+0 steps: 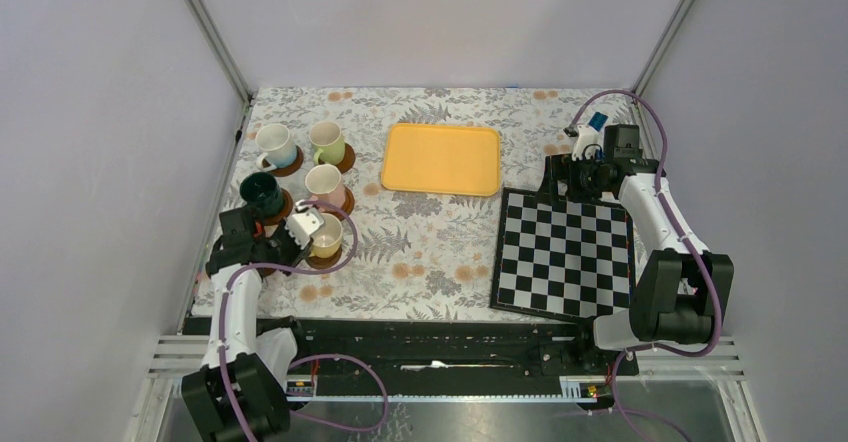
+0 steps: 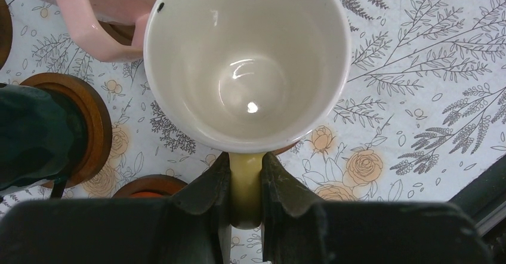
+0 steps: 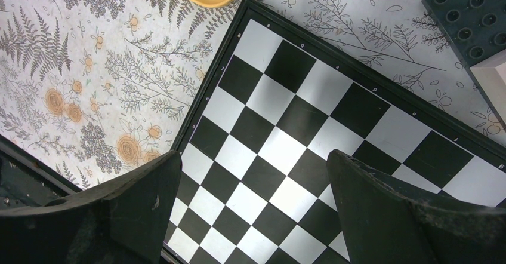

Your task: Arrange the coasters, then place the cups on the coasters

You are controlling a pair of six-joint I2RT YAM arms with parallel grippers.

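Observation:
My left gripper (image 2: 246,186) is shut on the handle of the yellow cup (image 2: 247,61), whose white inside faces the wrist camera. In the top view that cup (image 1: 326,233) stands over a brown coaster (image 1: 322,260) at the table's left. Behind it, the pink cup (image 1: 325,183), dark green cup (image 1: 262,193), light green cup (image 1: 327,141) and white cup (image 1: 275,144) each sit on a coaster. An orange cup (image 2: 146,195) peeks out beside my left fingers. My right gripper (image 3: 253,180) hangs open over the chequered board, holding nothing.
A yellow tray (image 1: 441,159) lies at the middle back. The black-and-white chequered board (image 1: 563,252) covers the right side. A dark studded block (image 3: 471,13) lies just beyond the board's far edge. Metal frame posts and side walls close in the table.

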